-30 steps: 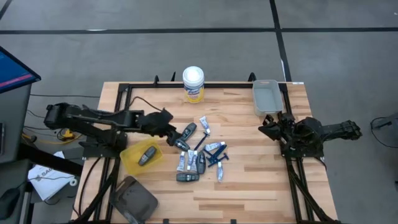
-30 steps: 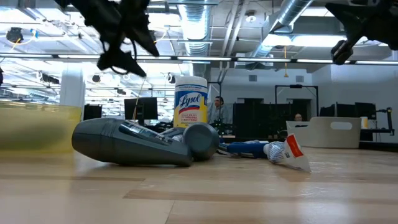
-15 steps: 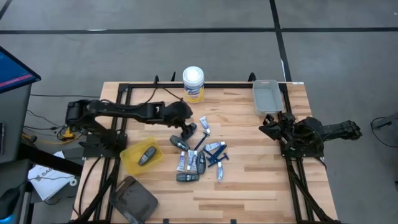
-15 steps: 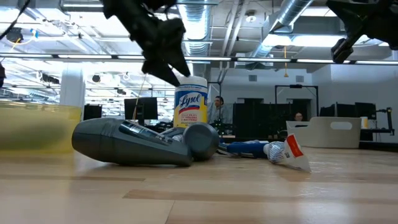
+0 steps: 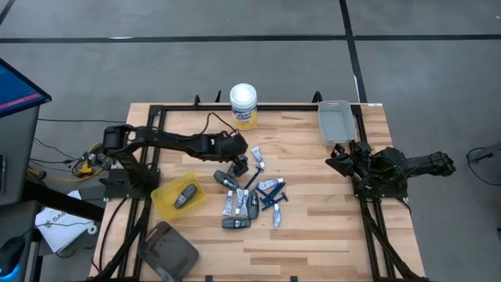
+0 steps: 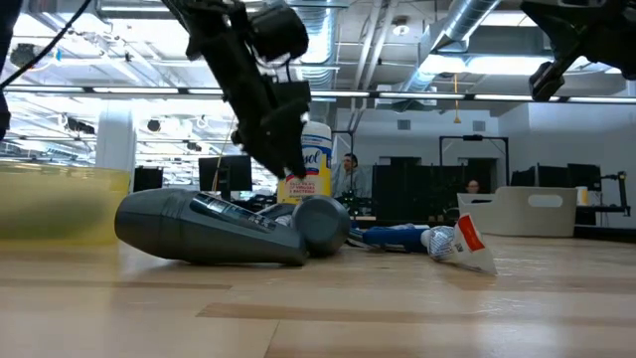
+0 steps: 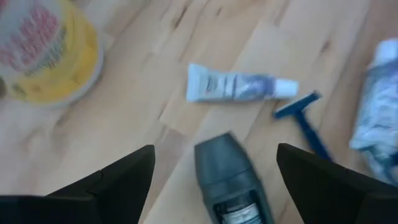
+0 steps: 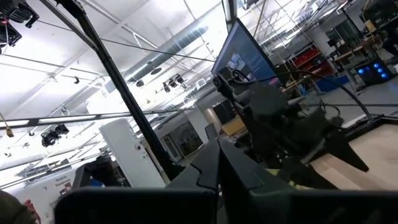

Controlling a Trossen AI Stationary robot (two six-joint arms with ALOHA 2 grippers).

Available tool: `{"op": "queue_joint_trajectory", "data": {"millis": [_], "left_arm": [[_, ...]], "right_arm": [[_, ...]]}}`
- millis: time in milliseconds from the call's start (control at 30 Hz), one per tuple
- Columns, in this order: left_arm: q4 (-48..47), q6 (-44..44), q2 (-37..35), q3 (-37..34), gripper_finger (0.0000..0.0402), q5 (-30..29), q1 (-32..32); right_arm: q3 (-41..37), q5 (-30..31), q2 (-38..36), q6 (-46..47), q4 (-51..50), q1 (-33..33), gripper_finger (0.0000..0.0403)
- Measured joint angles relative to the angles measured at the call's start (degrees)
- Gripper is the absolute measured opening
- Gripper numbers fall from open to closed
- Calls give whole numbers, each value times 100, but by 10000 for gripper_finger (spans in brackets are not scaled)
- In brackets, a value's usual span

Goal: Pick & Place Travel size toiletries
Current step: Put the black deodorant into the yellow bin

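Wood bench (image 5: 313, 235) carries the toiletry pile mid-surface; one grey stick already lies in the yellow bin (image 5: 163, 200). Left claw (image 7: 214, 168) hangs released, fingers spread either side of a grey stick (image 7: 230, 180) at the pile's canister-side edge. Stick looks rigid, light, smooth plastic, so likely slippery: pinch across the flat mid-body, not the rounded cap. Tube (image 7: 239, 87) is soft and will squash; razor (image 7: 305, 121) is thin, take by the handle. Right claw (image 5: 344, 160) is parked near the grey tray; can't tell its grip.
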Motion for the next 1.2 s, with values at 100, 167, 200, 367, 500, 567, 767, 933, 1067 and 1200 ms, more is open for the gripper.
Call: {"op": "queue_joint_trajectory", "data": {"millis": [100,167,200,367,500,567,767,933,1067,1200], "left_arm": [[1,-204,201,0,336,-4,-56],[18,-262,324,0,336,-13,-98],[-1,-301,387,0,336,-17,-113],[12,-371,683,-9,337,-34,-188],[14,-472,918,-13,337,-34,-212],[9,-635,1016,-13,334,-28,-211],[60,-686,1157,9,273,143,-184],[80,-681,1210,5,203,176,-179],[94,-674,1138,1,203,219,-103],[139,-664,1050,-21,203,225,2]], "right_arm": [[0,0,0,0,-2,0,0],[2,0,0,0,-20,0,0],[2,0,0,0,-33,0,0],[7,0,0,0,-159,0,0],[7,0,0,0,-177,1,0],[7,0,0,0,-175,0,0],[7,0,0,0,-175,0,0],[7,0,0,-1,-175,0,0],[7,0,0,-2,-183,0,0],[7,0,1,-4,-246,0,0]]}}
